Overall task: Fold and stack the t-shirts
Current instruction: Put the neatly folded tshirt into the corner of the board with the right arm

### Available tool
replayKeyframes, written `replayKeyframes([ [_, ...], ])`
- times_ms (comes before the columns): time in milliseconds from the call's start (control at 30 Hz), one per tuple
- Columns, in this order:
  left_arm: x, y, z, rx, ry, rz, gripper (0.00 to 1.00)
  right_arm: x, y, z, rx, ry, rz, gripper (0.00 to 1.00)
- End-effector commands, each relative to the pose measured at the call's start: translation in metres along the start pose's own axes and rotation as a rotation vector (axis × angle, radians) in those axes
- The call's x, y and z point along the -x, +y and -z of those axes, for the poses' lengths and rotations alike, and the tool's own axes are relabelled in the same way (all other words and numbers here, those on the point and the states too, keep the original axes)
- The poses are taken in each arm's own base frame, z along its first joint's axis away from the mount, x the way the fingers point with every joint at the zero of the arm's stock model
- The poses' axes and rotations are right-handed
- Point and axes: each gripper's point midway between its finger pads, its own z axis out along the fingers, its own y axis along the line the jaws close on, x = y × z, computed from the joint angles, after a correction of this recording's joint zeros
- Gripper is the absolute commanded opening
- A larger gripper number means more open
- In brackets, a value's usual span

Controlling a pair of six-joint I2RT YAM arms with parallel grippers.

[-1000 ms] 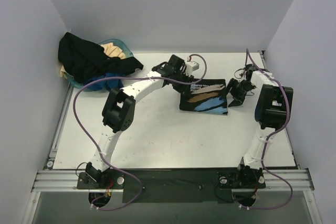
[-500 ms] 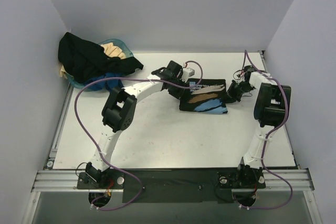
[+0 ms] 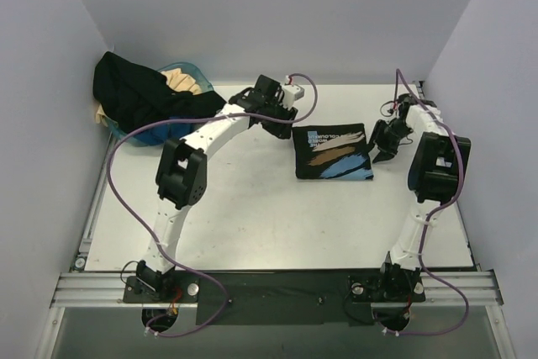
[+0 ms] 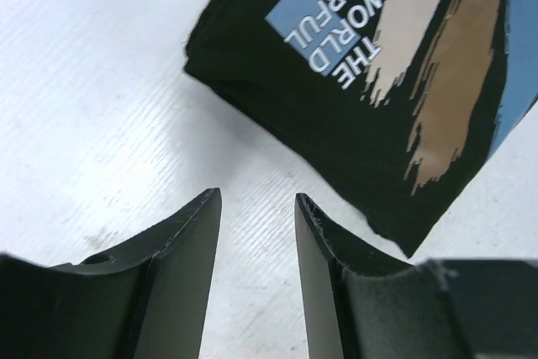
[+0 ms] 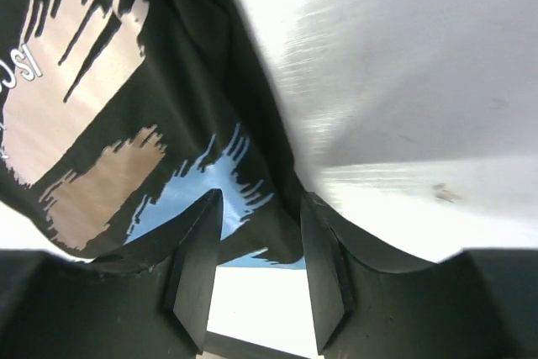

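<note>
Looking at the far left corner first: a teal basket (image 3: 187, 65) sits there, and it's heaped. A black t-shirt (image 3: 134, 94) is draped right over it and spills past its rim, a cream one (image 3: 181, 81) pokes up at the far side, and a blue one (image 3: 172, 134) shows along the near edge. That black cloth buries most of the basket, so only slivers of rim come through, and how many garments lie underneath can't be counted.

Out on the white table (image 3: 252, 224), right of centre, lies a folded t-shirt (image 3: 334, 151), black, with its brushstroke print facing up, flat and squared off. The left gripper (image 4: 257, 199) hangs just off the shirt's far left corner, fingers parted, with bare table showing between them and nothing held. The right gripper (image 5: 256, 199) sits at the shirt's right edge, its fingers also spread. The cloth's edge and a patch of blue print show through the gap, and whether a finger brushes the fabric is hard to make out.

On the left wrist camera the lettering reads "THE WORLD" and more, but the frame cuts the rest off. The right wrist view is tight and dark, and much of the print is cropped.
</note>
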Motion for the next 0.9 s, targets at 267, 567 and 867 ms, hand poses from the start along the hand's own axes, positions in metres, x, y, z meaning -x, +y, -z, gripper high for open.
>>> replayKeyframes([
  [267, 0.013, 0.051, 0.081, 0.113, -0.043, -0.003, 0.52, -0.002, 0.055, 0.087, -0.36, -0.271, 0.367, 0.14],
  [567, -0.005, 0.081, 0.117, 0.178, -0.048, 0.043, 0.52, -0.06, 0.096, 0.004, -0.427, -0.13, 0.482, 0.0],
  [867, -0.009, 0.091, 0.127, 0.208, -0.051, 0.046, 0.52, -0.046, 0.081, -0.052, -0.461, -0.03, 0.512, 0.0],
])
